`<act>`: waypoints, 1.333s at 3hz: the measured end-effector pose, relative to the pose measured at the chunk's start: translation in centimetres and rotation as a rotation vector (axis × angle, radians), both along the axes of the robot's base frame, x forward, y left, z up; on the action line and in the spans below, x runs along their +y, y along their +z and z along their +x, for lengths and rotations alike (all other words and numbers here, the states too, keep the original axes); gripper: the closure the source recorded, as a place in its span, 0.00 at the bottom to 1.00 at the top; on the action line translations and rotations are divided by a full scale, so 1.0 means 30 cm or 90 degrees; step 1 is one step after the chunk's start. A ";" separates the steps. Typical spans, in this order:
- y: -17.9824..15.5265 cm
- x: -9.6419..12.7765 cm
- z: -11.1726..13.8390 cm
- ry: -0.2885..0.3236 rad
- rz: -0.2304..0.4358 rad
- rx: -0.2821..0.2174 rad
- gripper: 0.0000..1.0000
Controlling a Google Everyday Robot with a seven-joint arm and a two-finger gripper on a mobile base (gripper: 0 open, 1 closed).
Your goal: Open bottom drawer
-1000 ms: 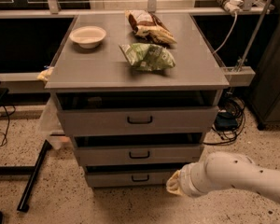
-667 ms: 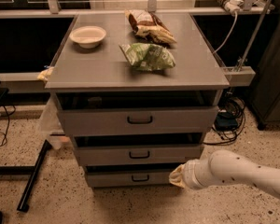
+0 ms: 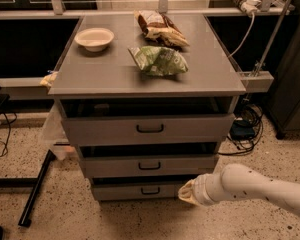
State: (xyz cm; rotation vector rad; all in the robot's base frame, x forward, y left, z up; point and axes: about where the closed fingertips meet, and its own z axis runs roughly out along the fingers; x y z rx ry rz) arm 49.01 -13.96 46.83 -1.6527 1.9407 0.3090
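Jaws: cannot tell whether spread or pressed together; hidden at the cream-coloured tip of the arm.
Gripper: robot's gripper (image 3: 187, 192), low and right of centre, at the right end of the lowest drawer front; touching it or just short of it, cannot tell which.
Arm: white rounded arm with small dark dots (image 3: 260, 186), reaching in from the right edge, just above the speckled stone floor (image 3: 140, 219).
Bottom drawer: narrowest, shallowest matte grey bottom drawer (image 3: 117, 192), lowest of three in the grey cabinet, close to the floor.
Handle: small black loop handle (image 3: 150, 189) at the centre of that front, apart from the gripper and to its left, not grasped.
Progress: early by the look of it; front appears not pulled out, only a thin dark gap above it.
Left to do: likely to get hold of the handle, then pull the front out toward the camera.
Facing: front turned toward the camera, so travel would run toward the viewer.
Long axis: level, left to right, parallel to the cabinet's front edge.
Drawers above: mid-sized grey drawer front (image 3: 115, 165), then widest, tallest grey drawer front (image 3: 105, 130), each with a black handle.
Cabinet top: flat grey cabinet top (image 3: 105, 76).
On it: shallow cream bowl (image 3: 94, 38) at back left; crumpled green snack bag (image 3: 158, 61) mid-right; brown snack bag (image 3: 159, 28) behind it.
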 end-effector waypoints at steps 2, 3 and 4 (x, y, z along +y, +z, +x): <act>-0.290 -0.002 0.020 0.040 -0.025 -0.058 1.00; -0.463 0.015 0.075 0.058 -0.006 -0.072 1.00; -0.607 0.007 0.148 0.054 0.017 -0.081 1.00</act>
